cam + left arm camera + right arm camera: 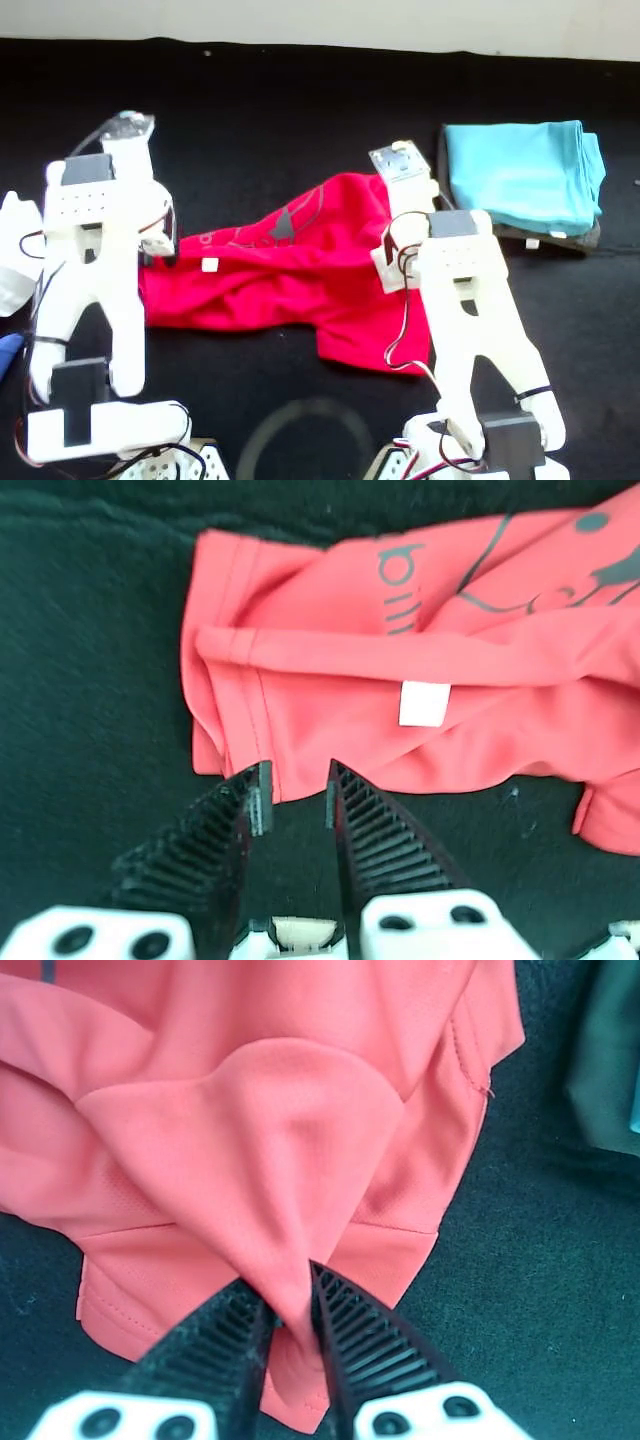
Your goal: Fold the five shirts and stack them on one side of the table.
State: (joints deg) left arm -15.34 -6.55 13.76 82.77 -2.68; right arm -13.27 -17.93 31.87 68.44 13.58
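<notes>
Status: the red shirt lies crumpled and unfolded on the desk. Off its far right corner stands the stack, a folded turquoise shirt on a dark folded piece. By that, I judge two shirts done and three left, this one included.

Your right pincer is clamped on a raised pinch of the red shirt. Your left pincer stands slightly apart at its hem, gripping nothing.

Containers: the stack alone does that duty.
</notes>
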